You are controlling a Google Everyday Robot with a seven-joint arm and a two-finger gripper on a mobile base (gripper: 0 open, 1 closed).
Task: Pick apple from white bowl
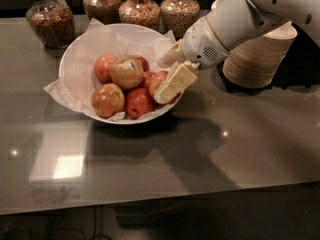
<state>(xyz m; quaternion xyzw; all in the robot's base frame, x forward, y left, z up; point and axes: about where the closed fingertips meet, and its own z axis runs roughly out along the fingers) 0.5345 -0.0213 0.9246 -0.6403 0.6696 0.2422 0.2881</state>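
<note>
The pincer [161, 82] reaches into the right side of the white bowl [62, 70]. Its two flat, cream-coloured fingers [176, 80] stand apart, one behind and one in front of the apple [155, 79]. Whether they press on its skin cannot be told. The wrist behind them is a smooth white cylinder with a thin brass-coloured ring.

The apple is round, red-orange with a paler patch, and sits against the bowl's right wall, partly hidden by the near finger. To its left a yellower apple [126, 71] with a dark sticker rests on top of the heap. Below it lie a glossy orange-red apple [107, 100] and a darker red apple [138, 102].

The bowl is wide and round with a smooth rim, lined with crinkled white paper [66, 88] whose corners stick out over the edge. It stands on a dark, polished bench [225, 149] that mirrors ceiling light.

Behind the bowl stand bulbous glass jars [50, 21] filled with brown grainy stuff. A ribbed stack of beige paper bowls [257, 59] sits to the right, partly behind the arm.
</note>
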